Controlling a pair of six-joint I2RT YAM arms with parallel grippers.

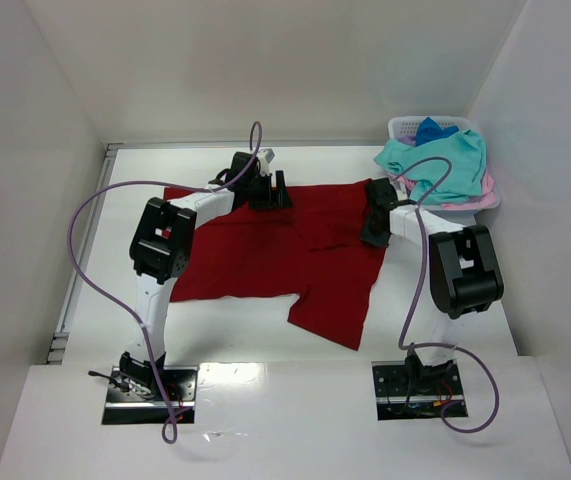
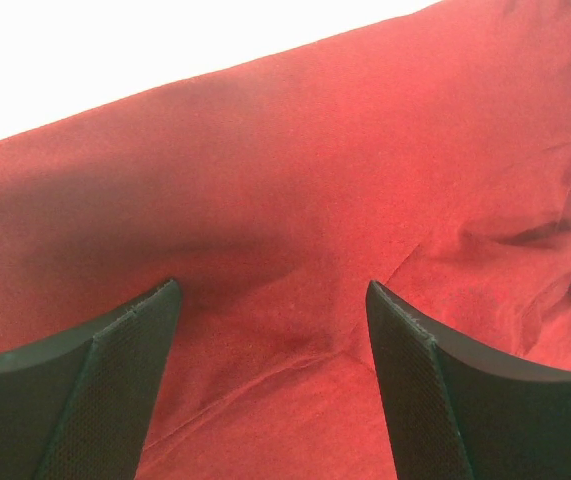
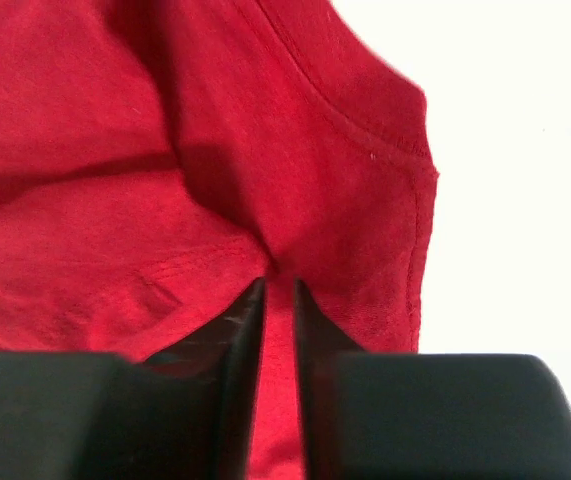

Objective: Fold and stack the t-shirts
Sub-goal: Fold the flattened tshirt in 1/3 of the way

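Note:
The large dark red t-shirt (image 1: 255,255) lies spread on the white table, with one part folded out toward the near right. My left gripper (image 1: 270,190) hovers low over the shirt's far edge, its jaws wide open with only flat red cloth (image 2: 315,180) beneath them (image 2: 273,300). At the shirt's right side, my right gripper (image 1: 375,225) has its fingers nearly together on a pinched fold of red cloth (image 3: 85,200), close to a hemmed edge (image 3: 279,285). A teal t-shirt (image 1: 435,160), a pink one (image 1: 470,195) and a blue one (image 1: 433,130) are heaped in the basket.
The pale slotted laundry basket (image 1: 405,127) stands in the far right corner against the white walls. Purple cables loop above both arms. A metal rail (image 1: 75,270) runs along the table's left edge.

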